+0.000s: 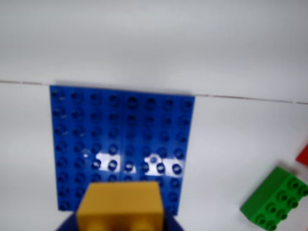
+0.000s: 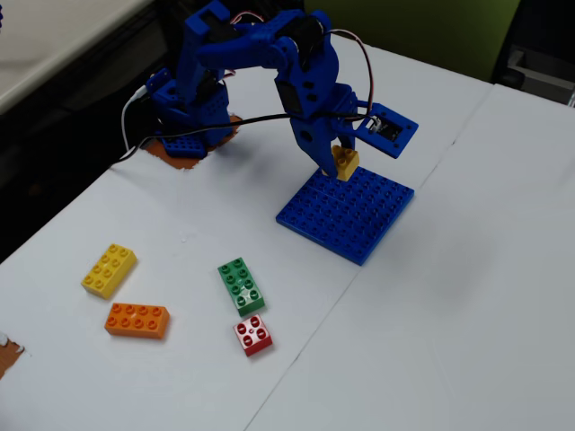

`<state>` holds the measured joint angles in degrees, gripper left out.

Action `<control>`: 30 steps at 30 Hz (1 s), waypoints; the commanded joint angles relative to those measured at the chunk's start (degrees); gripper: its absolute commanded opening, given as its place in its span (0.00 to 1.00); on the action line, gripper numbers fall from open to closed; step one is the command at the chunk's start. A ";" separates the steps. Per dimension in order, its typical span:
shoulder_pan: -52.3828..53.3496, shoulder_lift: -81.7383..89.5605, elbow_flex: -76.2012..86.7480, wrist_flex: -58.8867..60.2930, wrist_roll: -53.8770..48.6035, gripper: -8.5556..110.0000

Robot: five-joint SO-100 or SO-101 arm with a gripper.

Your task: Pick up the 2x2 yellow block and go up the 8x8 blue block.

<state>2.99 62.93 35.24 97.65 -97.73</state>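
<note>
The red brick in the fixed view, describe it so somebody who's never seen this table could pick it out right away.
Start at the big blue baseplate below the arm, then move toward the near edge of the white table to the loose bricks. The red brick is nearest the camera, just below the green brick. It is the only red one, and it is small and square with four studs, while the green, orange and yellow bricks there are longer.

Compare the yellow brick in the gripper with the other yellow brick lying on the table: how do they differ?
The 2x2 yellow block is short and square; the longer yellow brick shows eight studs. The 2x2 yellow block is held in the gripper above the 8x8 blue block, near its edge by the arm; the longer yellow brick lies flat on the white table, far left in the fixed view, beside the orange brick. Both are yellow studded bricks.
</note>
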 commanded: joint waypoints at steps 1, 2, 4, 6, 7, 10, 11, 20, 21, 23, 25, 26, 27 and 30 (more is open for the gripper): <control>-0.62 1.14 -1.49 0.44 -0.18 0.07; -0.62 1.14 -1.49 0.44 -0.18 0.07; -0.62 1.14 -1.58 0.44 -0.18 0.07; -0.62 1.14 -1.58 0.44 -0.18 0.07; -0.62 1.14 -1.58 0.53 -0.18 0.07; -0.62 1.05 -1.58 0.53 -0.18 0.07; -0.62 1.05 -1.58 0.53 -0.18 0.07; -0.62 1.05 -1.76 0.88 -0.26 0.07; -0.62 1.05 -1.76 0.88 -0.35 0.07; -0.53 1.05 -1.85 0.88 -0.62 0.07; -0.53 1.05 -1.85 1.05 -0.79 0.07; -0.53 1.05 -1.85 1.05 -0.79 0.07; -0.44 1.05 -1.85 1.05 -0.79 0.07; -0.44 1.05 -1.85 1.05 -0.88 0.07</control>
<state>2.99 62.93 35.24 98.35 -98.26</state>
